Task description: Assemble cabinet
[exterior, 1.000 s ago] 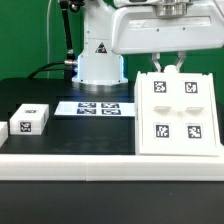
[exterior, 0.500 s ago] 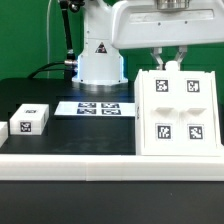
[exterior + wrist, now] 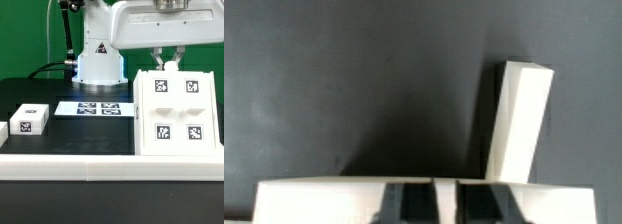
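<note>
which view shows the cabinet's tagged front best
The exterior view: the cabinet stands there with both tagged doors of its front facing the camera. The wrist view shows only the cabinet's white top and a separate long white bar, with no tags visible.

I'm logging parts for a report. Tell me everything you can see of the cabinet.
The cabinet is a large white box, plastic by its look, standing on the black table at the exterior view's right. Its face toward the camera is split into two side-by-side doors, each bearing two square black-and-white tags, with small knobs near the middle. The gripper is at its top edge; whether it grips cannot be told.
</note>
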### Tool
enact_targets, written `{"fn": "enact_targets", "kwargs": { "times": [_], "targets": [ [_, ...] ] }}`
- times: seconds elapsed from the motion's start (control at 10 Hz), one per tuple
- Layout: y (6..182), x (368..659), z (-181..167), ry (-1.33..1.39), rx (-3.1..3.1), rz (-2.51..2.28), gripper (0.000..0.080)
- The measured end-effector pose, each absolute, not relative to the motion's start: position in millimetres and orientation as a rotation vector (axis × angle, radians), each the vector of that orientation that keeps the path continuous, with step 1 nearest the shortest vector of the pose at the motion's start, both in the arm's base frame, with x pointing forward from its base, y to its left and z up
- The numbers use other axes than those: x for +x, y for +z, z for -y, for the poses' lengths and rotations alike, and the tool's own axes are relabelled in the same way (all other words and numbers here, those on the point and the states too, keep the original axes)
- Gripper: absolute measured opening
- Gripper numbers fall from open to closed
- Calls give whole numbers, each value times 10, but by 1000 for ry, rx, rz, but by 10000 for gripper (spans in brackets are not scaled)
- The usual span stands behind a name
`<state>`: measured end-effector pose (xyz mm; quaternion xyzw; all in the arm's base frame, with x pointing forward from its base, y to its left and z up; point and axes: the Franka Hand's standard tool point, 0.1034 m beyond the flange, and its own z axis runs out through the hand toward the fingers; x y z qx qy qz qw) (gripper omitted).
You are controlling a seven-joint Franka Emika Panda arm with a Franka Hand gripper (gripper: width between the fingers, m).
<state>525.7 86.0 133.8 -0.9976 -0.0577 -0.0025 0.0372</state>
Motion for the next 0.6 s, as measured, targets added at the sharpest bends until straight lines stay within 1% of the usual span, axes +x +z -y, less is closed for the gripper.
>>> {"fn": "enact_targets", "kwargs": {
  "times": [0.3, 0.6],
  "targets": [
    [1424, 5325, -889, 51, -3057, 183, 27],
    [1404, 5327, -907, 92, -3054, 188, 5]
  ]
}}
